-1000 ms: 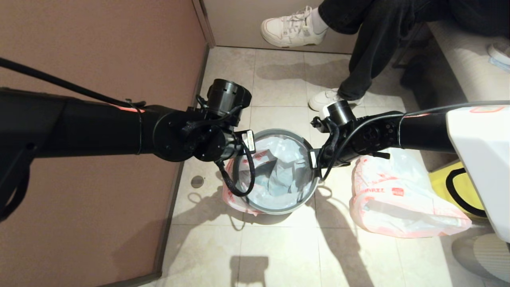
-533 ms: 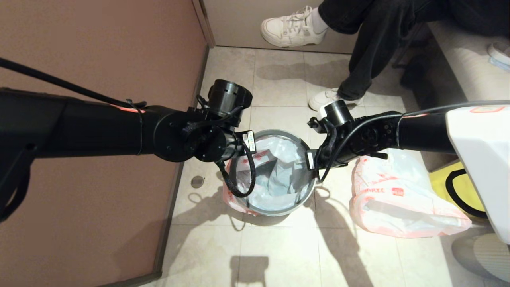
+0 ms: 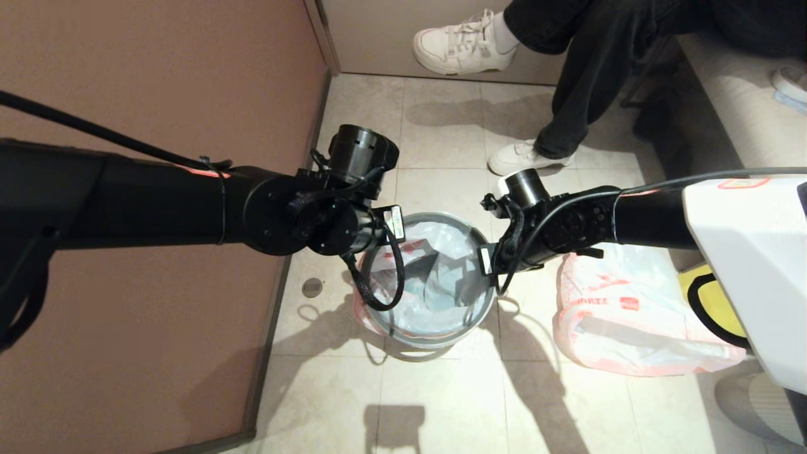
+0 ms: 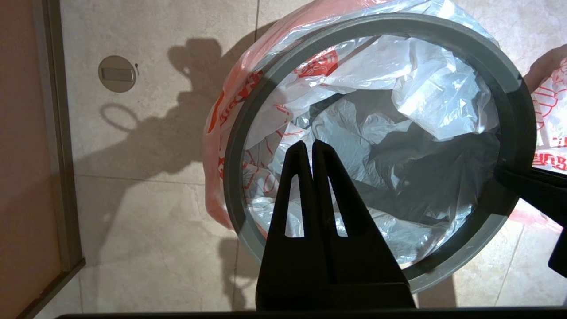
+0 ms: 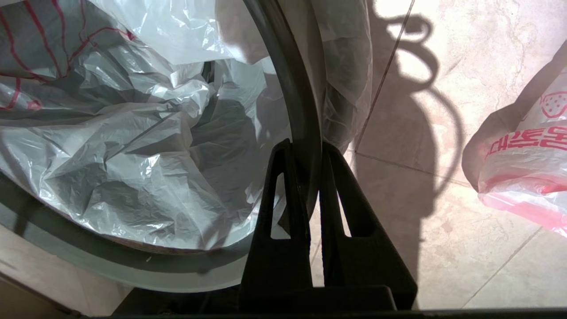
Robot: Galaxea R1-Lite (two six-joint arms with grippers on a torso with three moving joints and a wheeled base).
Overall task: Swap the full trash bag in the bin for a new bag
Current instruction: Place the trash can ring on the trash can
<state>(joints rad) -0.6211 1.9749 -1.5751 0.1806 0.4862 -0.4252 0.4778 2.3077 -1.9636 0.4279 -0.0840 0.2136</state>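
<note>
The bin stands on the floor tiles between my arms, its wall mostly covered. The new bag lies crumpled inside it, and its pink hem hangs outside on the left. The grey ring sits over the bag's mouth. My right gripper is shut on the ring's right side. My left gripper hovers shut and empty over the bag, just inside the ring. The full trash bag lies on the floor to the right.
A brown wall runs close along the left. A person's legs and white shoes are at the back. A floor drain lies left of the bin, and a yellow bag sits at the far right.
My right gripper has carried the grey ring a little to the left and nearer. The left arm has stayed still.
</note>
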